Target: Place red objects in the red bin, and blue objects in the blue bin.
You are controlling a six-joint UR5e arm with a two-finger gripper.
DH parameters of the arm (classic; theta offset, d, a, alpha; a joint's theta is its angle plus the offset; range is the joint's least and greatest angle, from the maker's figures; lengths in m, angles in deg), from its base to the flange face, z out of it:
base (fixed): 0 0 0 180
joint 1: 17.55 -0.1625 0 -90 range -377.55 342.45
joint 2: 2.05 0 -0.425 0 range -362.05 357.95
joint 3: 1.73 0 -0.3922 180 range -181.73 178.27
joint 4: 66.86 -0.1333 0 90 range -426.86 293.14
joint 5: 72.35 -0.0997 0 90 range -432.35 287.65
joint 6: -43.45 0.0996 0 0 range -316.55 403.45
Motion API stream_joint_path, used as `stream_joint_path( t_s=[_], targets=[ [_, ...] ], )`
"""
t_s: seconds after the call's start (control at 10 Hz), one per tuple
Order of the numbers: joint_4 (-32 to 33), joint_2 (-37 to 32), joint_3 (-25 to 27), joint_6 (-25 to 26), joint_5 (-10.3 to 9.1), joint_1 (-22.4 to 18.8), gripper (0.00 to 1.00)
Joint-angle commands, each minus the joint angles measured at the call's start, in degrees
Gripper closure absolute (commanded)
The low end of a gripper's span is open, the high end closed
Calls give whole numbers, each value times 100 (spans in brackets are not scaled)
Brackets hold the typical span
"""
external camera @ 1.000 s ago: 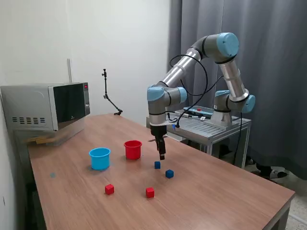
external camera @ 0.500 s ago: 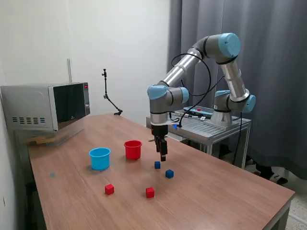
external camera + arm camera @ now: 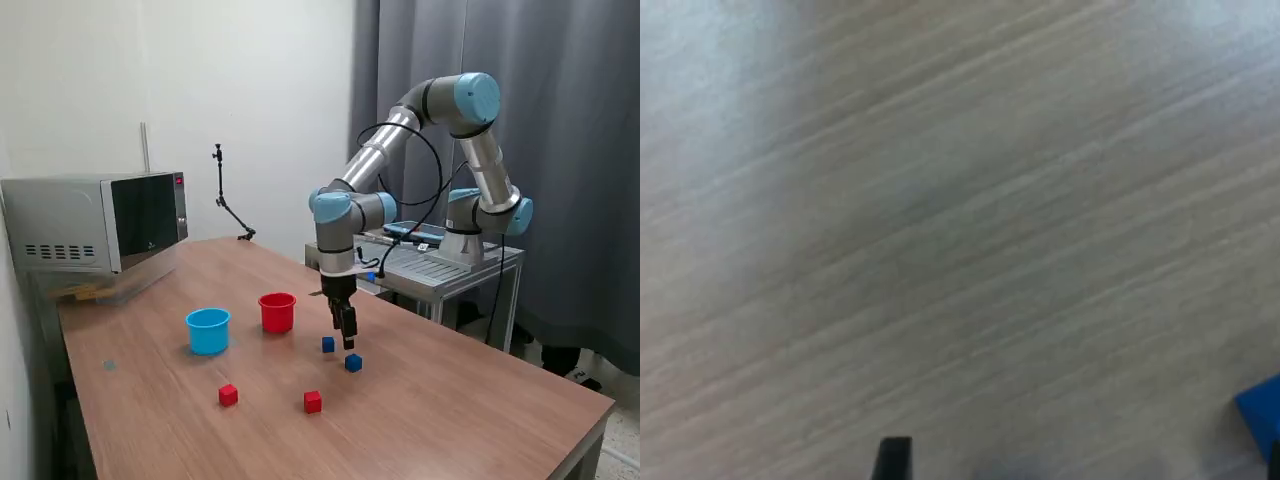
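Observation:
My gripper hangs low over the wooden table, between two small dark blue cubes: one just to the exterior view's left, the other just below it. It holds nothing that I can see, and its jaw gap does not show. Two small red cubes lie nearer the front. The red cup and the light blue cup stand to the left. The blurred wrist view shows bare wood, one dark fingertip and a corner of a blue cube.
A microwave stands at the table's far left. A small black stand is at the back edge. A metal cart carries the arm's base behind the table. A grey curtain hangs on the right.
The gripper has moved slightly toward the exterior view's right and lower, still near the blue cubes. The cubes and cups have not moved.

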State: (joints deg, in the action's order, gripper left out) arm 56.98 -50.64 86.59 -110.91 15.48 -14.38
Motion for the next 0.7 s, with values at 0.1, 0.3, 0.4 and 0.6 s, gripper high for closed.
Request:
stream_joint_path(
  t_s=[0.1, 0.3, 0.4, 0.6],
  targets=[
    [8, 16, 10, 3, 6, 17, 0],
    [61, 16, 10, 3, 6, 61, 0],
    [79, 86, 10, 3, 6, 70, 0],
    [183, 147, -34, 3, 6, 123, 0]
  ],
)
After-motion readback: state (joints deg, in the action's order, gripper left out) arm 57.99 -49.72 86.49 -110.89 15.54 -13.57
